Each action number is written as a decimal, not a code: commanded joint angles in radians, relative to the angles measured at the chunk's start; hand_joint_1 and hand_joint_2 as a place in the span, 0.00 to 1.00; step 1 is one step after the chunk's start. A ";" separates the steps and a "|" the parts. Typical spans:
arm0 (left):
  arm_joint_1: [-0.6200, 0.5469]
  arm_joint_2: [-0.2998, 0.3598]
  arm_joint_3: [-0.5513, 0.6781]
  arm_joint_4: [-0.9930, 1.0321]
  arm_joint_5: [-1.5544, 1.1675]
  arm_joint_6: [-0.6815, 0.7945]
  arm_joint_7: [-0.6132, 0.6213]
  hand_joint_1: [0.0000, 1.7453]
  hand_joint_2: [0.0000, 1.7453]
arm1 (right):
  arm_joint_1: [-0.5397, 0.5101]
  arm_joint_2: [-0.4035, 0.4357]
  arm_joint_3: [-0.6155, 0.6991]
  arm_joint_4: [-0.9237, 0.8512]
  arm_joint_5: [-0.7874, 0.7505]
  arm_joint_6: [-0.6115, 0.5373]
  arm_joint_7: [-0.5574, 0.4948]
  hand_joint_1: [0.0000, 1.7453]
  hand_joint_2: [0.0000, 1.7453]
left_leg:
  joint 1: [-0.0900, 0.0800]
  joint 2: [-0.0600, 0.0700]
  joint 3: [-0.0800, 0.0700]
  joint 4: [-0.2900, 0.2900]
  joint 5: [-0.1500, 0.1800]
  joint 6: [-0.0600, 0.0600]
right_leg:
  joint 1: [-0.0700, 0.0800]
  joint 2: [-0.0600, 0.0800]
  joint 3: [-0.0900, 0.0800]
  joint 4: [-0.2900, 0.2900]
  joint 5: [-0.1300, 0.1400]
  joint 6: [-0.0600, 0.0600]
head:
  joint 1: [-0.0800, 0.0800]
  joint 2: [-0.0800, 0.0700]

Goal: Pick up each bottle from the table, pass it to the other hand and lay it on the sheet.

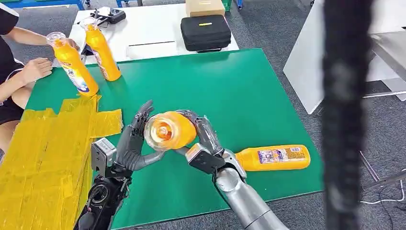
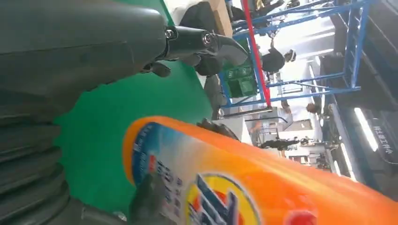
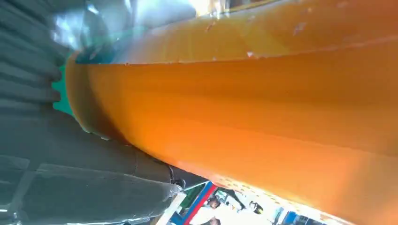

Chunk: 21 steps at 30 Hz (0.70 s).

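**Orange bottle held between two robot hands above a green table**

An orange bottle (image 1: 170, 130) with a clear cap hangs in the air over the green table (image 1: 230, 91), its cap end pointing up toward the head camera. The right hand (image 1: 203, 136) has its fingers wrapped around the bottle's body and grips it. The left hand (image 1: 134, 141) sits on the bottle's other side with its fingers spread apart; whether they touch the bottle cannot be told. In the left wrist view the bottle's blue and white label is close to the thumb.

A second orange bottle (image 1: 274, 157) lies on its side on the table, just beside the right forearm, label up. Two more bottles (image 1: 86, 55) stand tilted at the table's far left corner, one of them beside a person's hand (image 1: 72, 44). Their contents are hidden by the opaque orange plastic.

A yellow sheet (image 1: 48, 153), crinkled and taped in overlapping strips, covers the left part of the table.

Beyond the green table stands a white table (image 1: 153, 28) carrying a black case (image 1: 206, 32) and a cardboard box (image 1: 205, 7). The floor is grey.
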 commanded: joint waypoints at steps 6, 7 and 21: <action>-0.002 0.008 -0.009 0.014 0.039 0.002 0.003 0.00 1.00 | -0.129 0.032 0.074 0.253 0.043 -0.022 0.036 1.00 1.00 | 0.001 0.003 0.005 0.000 -0.002 -0.003 | 0.001 0.001 0.005 0.000 -0.001 -0.001 | 0.000 0.000; -0.003 0.007 -0.011 0.014 0.040 0.001 0.003 0.00 1.00 | -0.133 0.035 0.075 0.263 0.043 -0.019 0.038 1.00 1.00 | 0.001 0.003 0.007 0.001 -0.003 -0.004 | 0.001 0.001 0.006 0.000 -0.002 -0.001 | 0.000 0.000; -0.057 -0.005 -0.033 0.070 0.075 -0.012 0.006 0.00 1.00 | -0.183 0.094 0.181 0.394 0.132 0.011 0.047 1.00 1.00 | 0.001 0.001 0.005 0.000 -0.002 -0.004 | 0.001 -0.001 0.005 0.000 -0.002 -0.001 | 0.000 0.000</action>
